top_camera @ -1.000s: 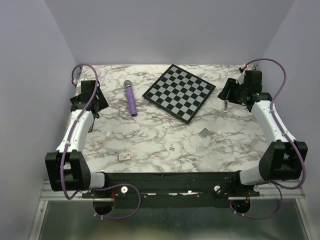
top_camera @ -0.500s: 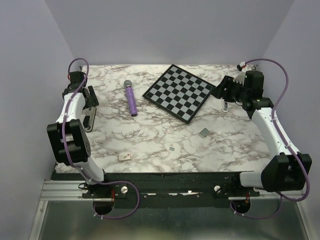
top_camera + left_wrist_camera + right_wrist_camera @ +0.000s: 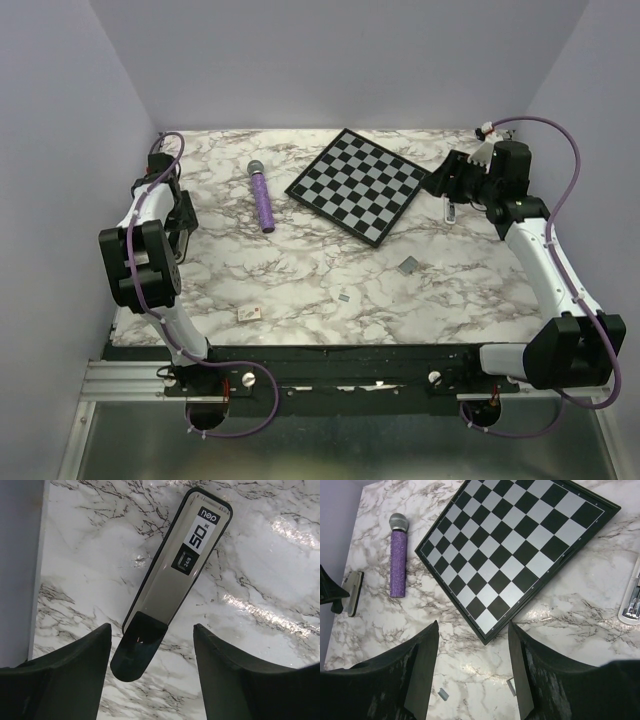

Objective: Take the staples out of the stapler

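Since a second ago the left arm (image 3: 140, 260) has lowered its gripper, its elbow now raised over the left edge of the table (image 3: 300, 260). There the left gripper (image 3: 151, 632) stands with its jaws apart on both sides of the dark rounded end of the stapler (image 3: 172, 575), which lies flat on the marble. Further away lie the purple cylinder (image 3: 263, 205) and the chessboard (image 3: 360, 185). At the far right the right gripper (image 3: 472, 630) hangs with its jaws apart, holding nothing.
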